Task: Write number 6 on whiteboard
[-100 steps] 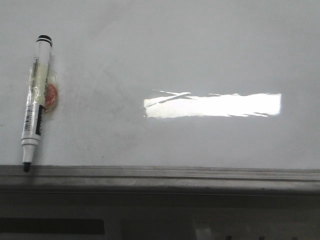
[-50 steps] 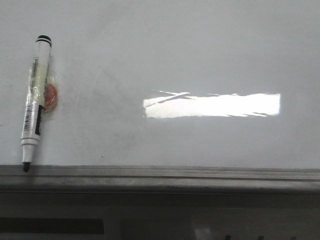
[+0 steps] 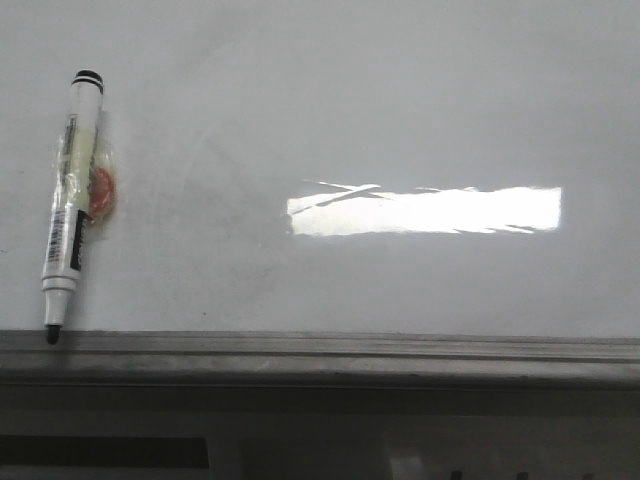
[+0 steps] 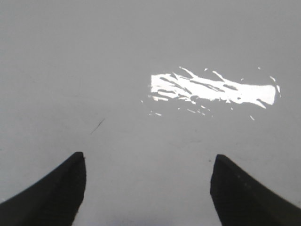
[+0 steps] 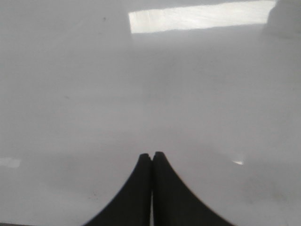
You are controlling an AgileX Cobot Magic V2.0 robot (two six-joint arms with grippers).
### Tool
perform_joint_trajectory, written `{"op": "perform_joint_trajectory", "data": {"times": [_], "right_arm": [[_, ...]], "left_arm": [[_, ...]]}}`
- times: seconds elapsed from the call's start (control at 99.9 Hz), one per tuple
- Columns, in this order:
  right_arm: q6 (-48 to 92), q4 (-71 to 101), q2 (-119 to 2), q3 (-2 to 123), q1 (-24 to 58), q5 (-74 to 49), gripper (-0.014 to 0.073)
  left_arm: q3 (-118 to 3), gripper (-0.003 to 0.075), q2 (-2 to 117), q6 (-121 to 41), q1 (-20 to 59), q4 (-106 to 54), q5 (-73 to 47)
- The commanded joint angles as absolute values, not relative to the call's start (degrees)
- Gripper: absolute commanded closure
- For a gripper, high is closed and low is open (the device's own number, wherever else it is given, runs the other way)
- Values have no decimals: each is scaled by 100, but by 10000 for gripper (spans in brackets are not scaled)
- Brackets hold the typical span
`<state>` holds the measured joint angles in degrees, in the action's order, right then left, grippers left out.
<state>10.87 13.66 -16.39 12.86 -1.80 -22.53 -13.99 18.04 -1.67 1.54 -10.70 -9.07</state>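
The whiteboard (image 3: 400, 120) lies flat and bare; no 6 is written yet. A marker (image 3: 68, 205), uncapped, rests against the ledge (image 3: 350, 350), in neither wrist view. Left jaws (image 4: 148, 181) are spread over blank board, probably ready to grasp. Right jaws (image 5: 151, 162) are pressed together, empty.
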Motion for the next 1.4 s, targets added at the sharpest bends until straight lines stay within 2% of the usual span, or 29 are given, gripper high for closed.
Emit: {"op": "perform_joint_trajectory", "data": {"times": [0.0,0.13,0.36,0.531,0.701,0.981,1.391], "right_arm": [[1096,1412,-1732,1473,-210,-1842,657],[1096,1412,-1732,1473,-210,-1842,657],[1096,1412,-1732,1470,-210,-1830,657],[1096,1412,-1732,1470,-210,-1830,657],[1096,1412,-1732,1470,-210,-1830,657],[1096,1412,-1732,1470,-210,-1830,657],[1096,1412,-1732,1470,-210,-1822,657]], "left_arm": [[-1558,225,1962,-178,293,-1157,-144],[-1558,228,2045,-314,783,-1157,98],[-1558,228,2349,-314,2412,-1157,217],[-1558,248,3030,-314,3587,-1157,485],[-1558,265,3837,-286,4346,-1591,1048],[-1558,270,4740,-286,4623,-2345,1355],[-1594,270,5089,-108,4632,-2440,1439]]}}
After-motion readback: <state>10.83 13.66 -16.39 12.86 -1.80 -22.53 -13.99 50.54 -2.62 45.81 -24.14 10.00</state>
